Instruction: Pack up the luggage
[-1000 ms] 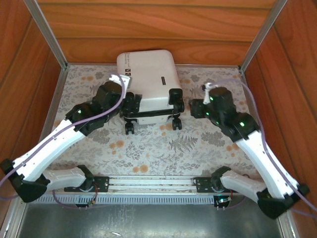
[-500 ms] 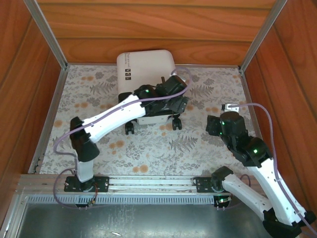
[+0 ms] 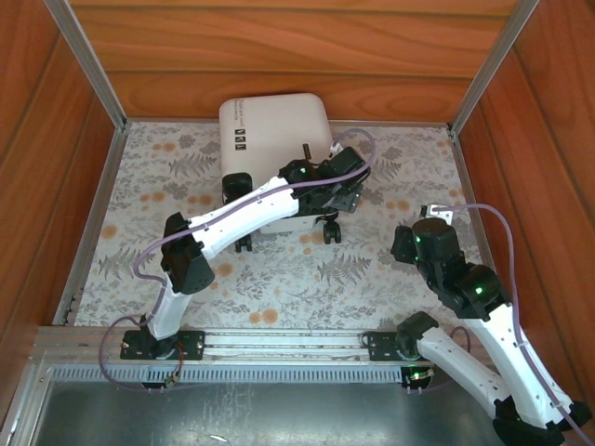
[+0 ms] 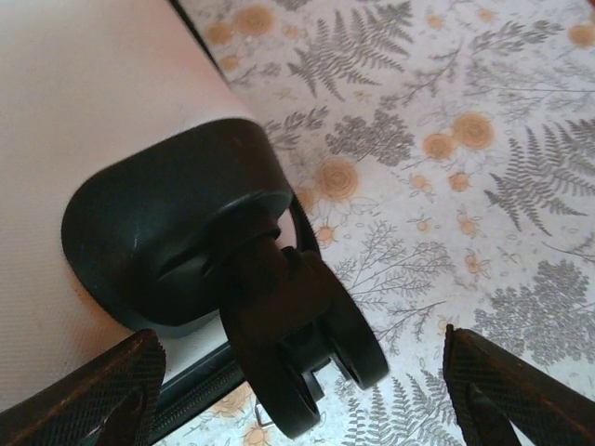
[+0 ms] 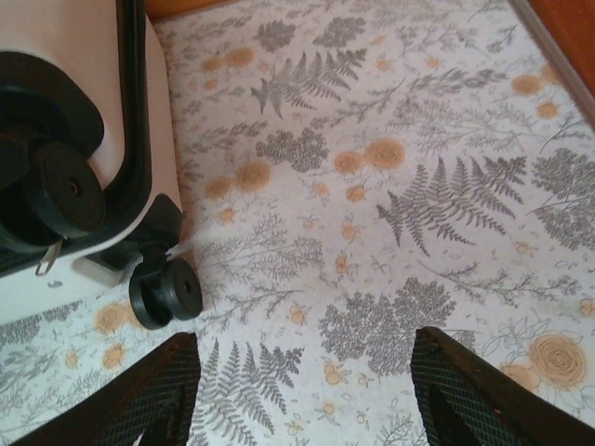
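Observation:
The luggage (image 3: 274, 130) lies closed and flat at the back of the table, white shell up, black wheels toward me. My left arm reaches across it, with the left gripper (image 3: 337, 197) at its near right corner. In the left wrist view the gripper (image 4: 297, 409) is open, and a black twin wheel (image 4: 307, 344) under its housing sits between the spread fingers (image 4: 102, 395). The white shell (image 4: 84, 111) shows behind. My right gripper (image 3: 402, 243) hovers open to the right of the suitcase. Its wrist view shows the gripper (image 5: 302, 400) over bare cloth, with a wheel (image 5: 165, 293) to the left.
A floral cloth (image 3: 372, 269) covers the table. Wooden walls (image 3: 297, 56) and metal posts (image 3: 85, 65) close in the back and both sides. A zip pull (image 4: 265, 423) hangs by the wheel.
My left arm has swung from the suitcase's left side across to its near right wheel. My right arm has pulled back toward me and to the right, away from the suitcase.

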